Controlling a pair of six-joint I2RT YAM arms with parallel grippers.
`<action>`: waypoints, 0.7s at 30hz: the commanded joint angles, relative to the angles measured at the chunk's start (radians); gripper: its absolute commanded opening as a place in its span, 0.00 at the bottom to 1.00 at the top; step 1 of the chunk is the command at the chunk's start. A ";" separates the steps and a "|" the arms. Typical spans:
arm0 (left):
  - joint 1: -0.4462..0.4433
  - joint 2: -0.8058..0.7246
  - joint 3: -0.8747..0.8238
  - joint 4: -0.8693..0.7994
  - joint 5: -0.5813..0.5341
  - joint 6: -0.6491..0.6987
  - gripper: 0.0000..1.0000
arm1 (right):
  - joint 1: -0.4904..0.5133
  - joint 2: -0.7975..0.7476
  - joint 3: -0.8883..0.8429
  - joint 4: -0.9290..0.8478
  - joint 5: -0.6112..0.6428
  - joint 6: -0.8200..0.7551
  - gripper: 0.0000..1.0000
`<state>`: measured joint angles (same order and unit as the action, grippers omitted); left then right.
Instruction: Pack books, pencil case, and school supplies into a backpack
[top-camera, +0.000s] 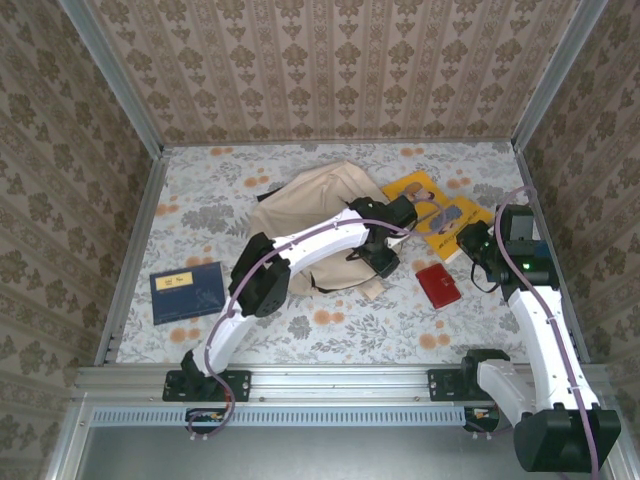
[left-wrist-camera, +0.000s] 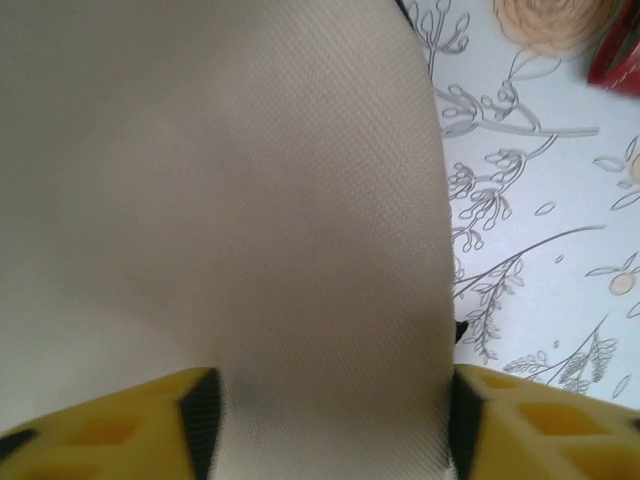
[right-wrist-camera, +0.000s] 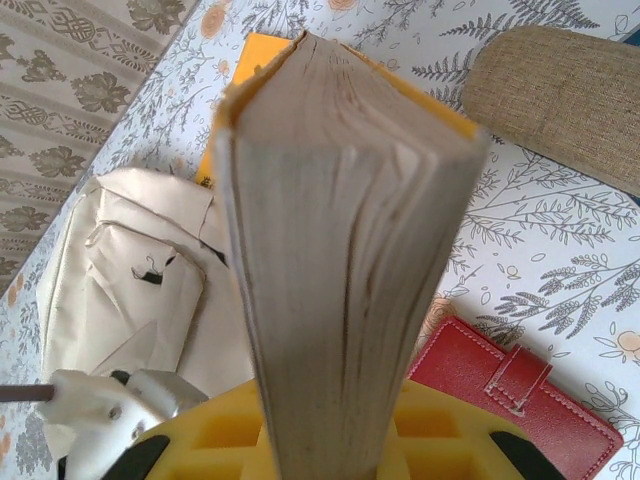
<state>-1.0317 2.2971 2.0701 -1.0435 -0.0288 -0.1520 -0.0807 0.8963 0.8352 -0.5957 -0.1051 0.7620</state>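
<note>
Between the yellow fingers (right-wrist-camera: 215, 440) of the right gripper (right-wrist-camera: 320, 435) the yellow book (right-wrist-camera: 340, 250) is standing on edge, its fanned page edges facing the wrist camera; the claw is holding this book, pressing on both covers. Seen from above, the book (top-camera: 452, 225) is sitting just right of the backpack (top-camera: 310, 215), with the right gripper (top-camera: 478, 243) at its near right side. The backpack is lying crumpled at the middle of the table (top-camera: 400, 330), and the left arm is reaching across it; the left gripper (top-camera: 385, 262) is resting at the bag's near right edge. In the left wrist view cream fabric (left-wrist-camera: 250, 220) is filling the gap between the two yellow fingers (left-wrist-camera: 540, 425); the jaws are standing fairly wide, still closing, so this claw is not yet holding a fold of the backpack. The blue book (top-camera: 187, 290) is lying flat near the table's left edge, well apart from the bag. The red pouch (top-camera: 438, 284) is lying flat between the two grippers, just nearer than the yellow book. In the right wrist view a tan woven case (right-wrist-camera: 560, 100) is lying beyond the pouch (right-wrist-camera: 520, 395), to the right of the held book.
</note>
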 joint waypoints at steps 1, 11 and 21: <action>0.022 0.006 0.035 -0.026 0.027 -0.001 0.47 | -0.005 -0.035 0.007 0.035 -0.010 0.002 0.14; 0.046 -0.096 0.042 -0.008 0.053 0.012 0.17 | -0.005 -0.043 0.016 0.027 -0.029 -0.001 0.14; 0.088 -0.274 -0.023 0.078 0.009 0.048 0.18 | -0.005 -0.081 0.050 0.029 -0.233 -0.015 0.13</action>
<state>-0.9443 2.1223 2.0617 -1.0290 -0.0185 -0.1444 -0.0814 0.8520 0.8356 -0.6113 -0.2203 0.7605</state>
